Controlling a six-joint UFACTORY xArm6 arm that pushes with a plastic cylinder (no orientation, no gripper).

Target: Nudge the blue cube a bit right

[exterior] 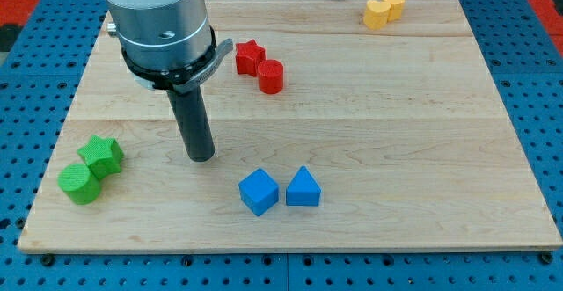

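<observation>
Toward the lower middle of the frame, the blue cube (259, 192) sat on the tabletop (422, 133) just left of a blue triangular block (303, 188), nearly touching it. My tip (201, 157) stood up-left of the cube, apart from it; having no fingers, it grasped nothing. A rightward nudge would likely need the tip on the cube's left face.

**Arm Pose and Tip Position**

The arm enters from the view's top left. Its wide grey cylindrical housing is cropped by the upper edge of the view. A black clamp ring encircles the lower end of the housing. Below the ring, a straight dark rod descends, leaning slightly toward the view's right. My tip (202, 156) is down at the surface, left of centre in the view.
</observation>
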